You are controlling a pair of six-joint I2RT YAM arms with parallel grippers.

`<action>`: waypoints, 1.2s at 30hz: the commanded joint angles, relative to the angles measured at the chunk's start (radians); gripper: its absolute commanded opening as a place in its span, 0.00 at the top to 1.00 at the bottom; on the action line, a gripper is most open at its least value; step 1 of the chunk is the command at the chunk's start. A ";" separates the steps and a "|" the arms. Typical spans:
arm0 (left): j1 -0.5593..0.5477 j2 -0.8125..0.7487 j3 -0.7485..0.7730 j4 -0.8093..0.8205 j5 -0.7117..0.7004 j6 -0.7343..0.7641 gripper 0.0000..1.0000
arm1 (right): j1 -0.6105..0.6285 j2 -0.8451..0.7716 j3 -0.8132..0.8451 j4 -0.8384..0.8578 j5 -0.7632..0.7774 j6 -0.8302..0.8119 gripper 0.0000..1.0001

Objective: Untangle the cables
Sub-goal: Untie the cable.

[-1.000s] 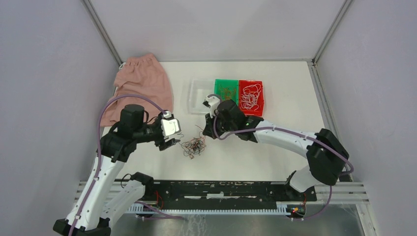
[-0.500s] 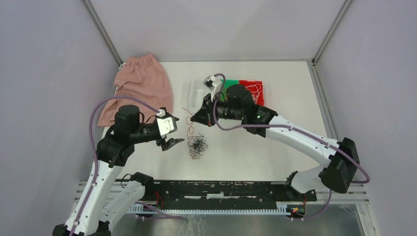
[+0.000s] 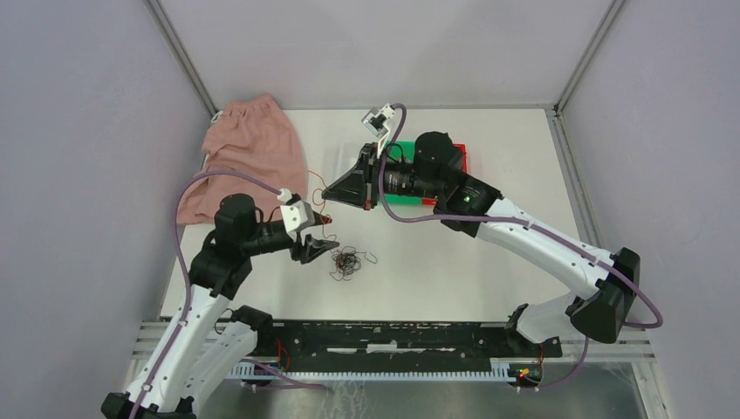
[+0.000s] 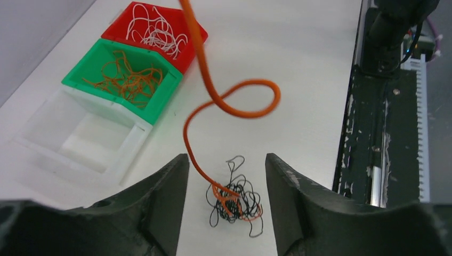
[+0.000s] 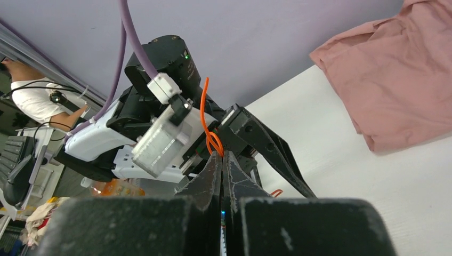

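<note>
White tabletop (image 3: pixel 454 262), cables clump (image 4: pixel 234 200) lying right under my left gripper (image 4: pixel 226 165) with its jaws spread, I guess to grip the one orange strand that my right gripper (image 5: pixel 221 156) pinches and holds high to pull it free.

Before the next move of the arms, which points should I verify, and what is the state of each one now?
1. Right gripper shut on the orange cable: ok.
2. Orange cable free of the clump: not ok, its lower end lies inside.
3. Left gripper open above the clump: ok.
4. Cable end knotted inside the clump: cannot tell.
5. Green bin has room for the cable: ok.
</note>
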 commanded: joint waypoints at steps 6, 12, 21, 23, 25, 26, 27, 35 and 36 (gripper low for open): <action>-0.002 0.002 0.081 0.175 0.067 -0.192 0.84 | 0.008 -0.021 0.010 0.063 -0.013 0.018 1.00; -0.002 0.014 0.192 0.019 0.071 -0.061 0.97 | 0.004 -0.069 -0.067 -0.017 0.066 -0.084 0.58; -0.001 0.033 0.320 -0.015 0.085 -0.002 0.97 | 0.002 -0.210 -0.405 0.174 0.091 -0.307 0.26; -0.002 0.039 0.337 -0.016 0.088 -0.002 0.97 | 0.002 -0.210 -0.473 0.296 0.016 -0.330 0.25; -0.002 0.046 0.351 -0.015 0.088 -0.004 0.97 | 0.001 -0.186 -0.491 0.354 -0.056 -0.337 0.25; -0.002 0.049 0.359 -0.015 0.089 -0.006 0.97 | 0.002 -0.167 -0.489 0.386 -0.094 -0.336 0.25; -0.002 0.053 0.365 -0.015 0.091 -0.008 0.97 | 0.004 -0.147 -0.484 0.417 -0.122 -0.330 0.25; -0.002 0.074 0.402 -0.016 0.093 -0.016 0.97 | 0.062 0.045 -0.350 0.578 -0.185 -0.277 0.30; -0.002 0.076 0.404 -0.013 0.092 -0.016 0.97 | 0.070 0.073 -0.327 0.582 -0.171 -0.263 0.31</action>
